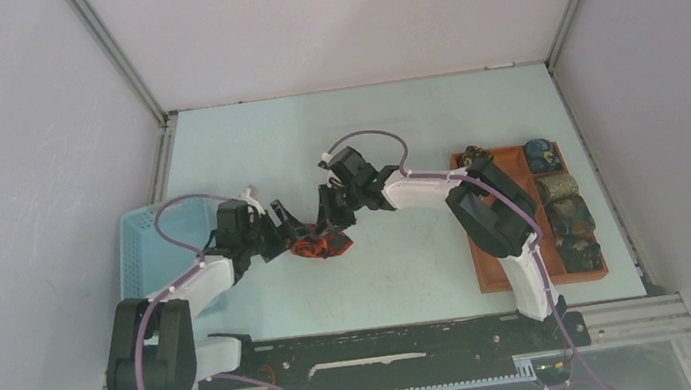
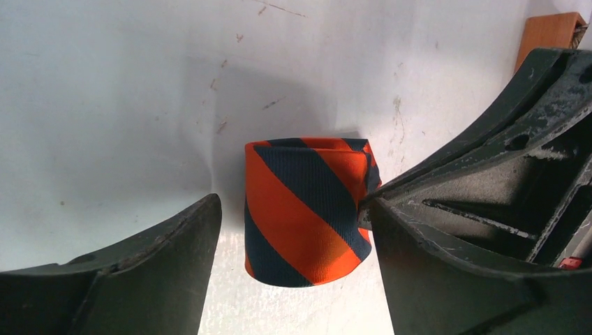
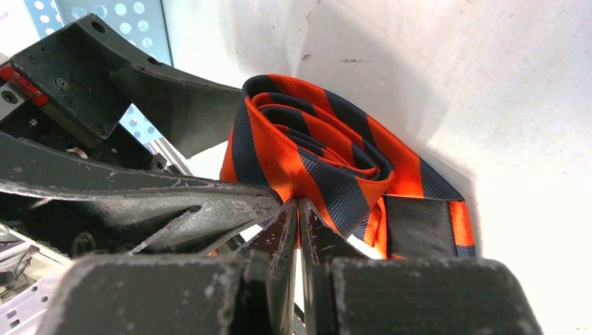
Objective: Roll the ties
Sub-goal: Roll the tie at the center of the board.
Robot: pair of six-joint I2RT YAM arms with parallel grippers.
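Observation:
The red-orange and black striped tie (image 1: 320,247) sits rolled on the table between my two grippers. In the left wrist view the roll (image 2: 307,209) stands between my left gripper's (image 2: 297,241) open fingers, near the right finger (image 2: 447,279). In the right wrist view the roll (image 3: 328,167) lies just ahead, and my right gripper (image 3: 298,209) is shut on a fold of its fabric. Several small dark rolled ties (image 1: 563,192) lie in the brown tray.
The brown compartmented tray (image 1: 492,266) sits at the right. A light blue plastic basket (image 1: 142,247) sits at the left behind my left arm. The white walls stand close at the table's sides and back.

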